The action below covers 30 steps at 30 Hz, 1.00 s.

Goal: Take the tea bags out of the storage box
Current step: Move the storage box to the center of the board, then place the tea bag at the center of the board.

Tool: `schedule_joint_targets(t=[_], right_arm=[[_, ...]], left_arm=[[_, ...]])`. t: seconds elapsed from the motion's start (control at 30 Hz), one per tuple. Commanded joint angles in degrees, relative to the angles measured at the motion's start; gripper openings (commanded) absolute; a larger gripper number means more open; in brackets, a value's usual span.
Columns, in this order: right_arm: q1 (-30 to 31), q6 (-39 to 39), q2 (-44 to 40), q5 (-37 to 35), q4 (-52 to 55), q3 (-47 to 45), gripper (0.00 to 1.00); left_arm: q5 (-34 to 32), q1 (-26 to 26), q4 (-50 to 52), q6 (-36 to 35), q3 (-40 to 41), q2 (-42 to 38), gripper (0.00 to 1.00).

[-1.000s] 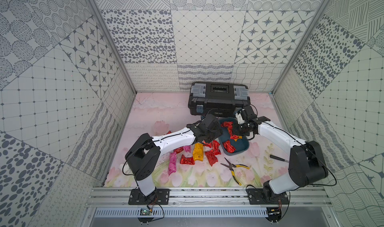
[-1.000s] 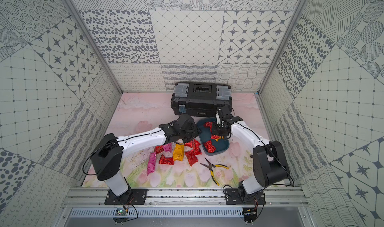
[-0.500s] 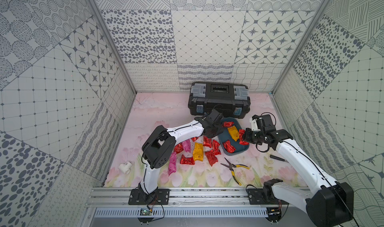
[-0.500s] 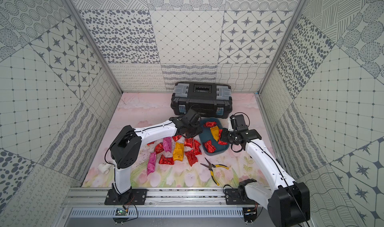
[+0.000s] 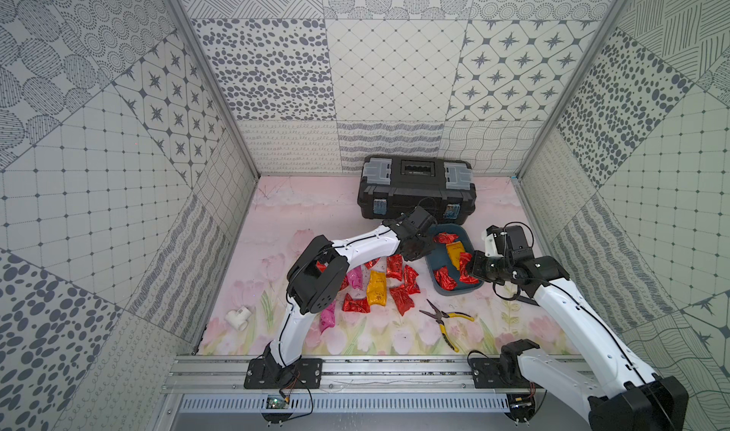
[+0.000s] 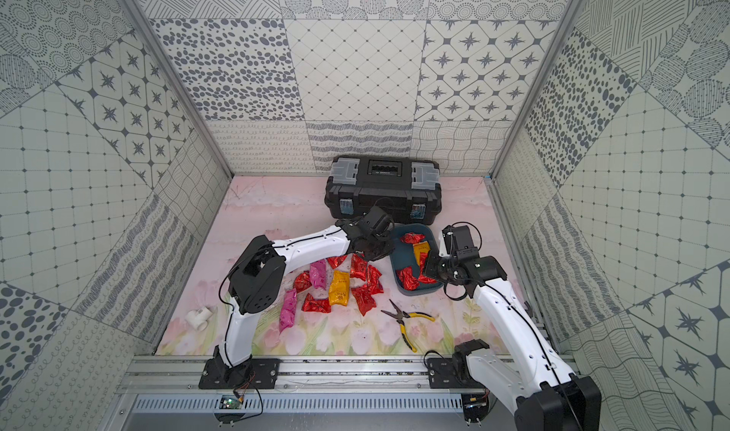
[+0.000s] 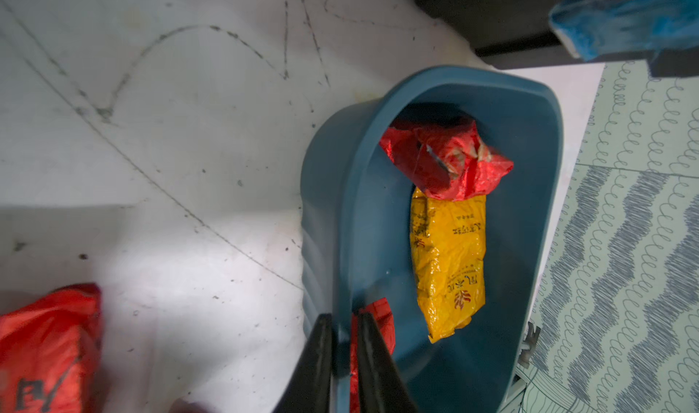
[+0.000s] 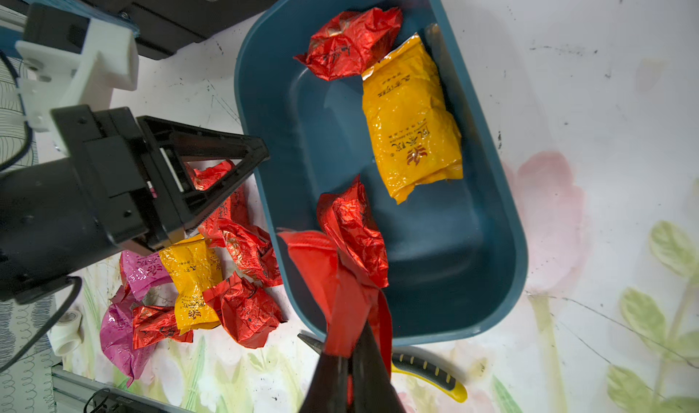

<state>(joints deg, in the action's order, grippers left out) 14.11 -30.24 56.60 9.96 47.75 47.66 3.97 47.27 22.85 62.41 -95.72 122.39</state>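
left claw (image 7: pixel 342 354) pinches box (image 7: pixel 325 203) rim | right claw (image 8: pixel 350 358) pinches red bag (image 8: pixel 325 278) | we steady box, lift bag clear over rim

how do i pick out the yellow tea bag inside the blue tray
Find the big black toolbox at the back of the table; the teal storage box sits just in front of it. Inside lies one yellow tea bag, the only non-red sachet in it.

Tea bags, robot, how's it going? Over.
Right end effector shut on red tea bag. Left end effector clamps storage box rim. Three bags inside. Nothing in the way.
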Motion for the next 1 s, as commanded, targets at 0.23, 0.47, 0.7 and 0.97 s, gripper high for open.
schedule_joint_targets(t=[0.23,0.47,0.7,0.97], right_arm=[[2.0,1.0,1.8,2.5,-1.1,3.8,0.0],[13.3,-0.2,12.8,-1.4,-7.8,10.0,0.0],[17.5,-0.5,29.7,-2.7,-15.3,18.1,0.0],[18.0,-0.7,44.4,-3.9,-16.6,25.2,0.0]], left_arm=[[-1.8,-0.6,1.5,-2.4,3.6,-7.4,0.33],[-8.3,-4.4,2.0,-1.0,16.0,-23.4,0.38],[-16.3,-8.3,5.7,5.2,30.9,-41.0,0.39],[-19.3,-9.6,8.4,9.5,42.6,-53.8,0.4]])
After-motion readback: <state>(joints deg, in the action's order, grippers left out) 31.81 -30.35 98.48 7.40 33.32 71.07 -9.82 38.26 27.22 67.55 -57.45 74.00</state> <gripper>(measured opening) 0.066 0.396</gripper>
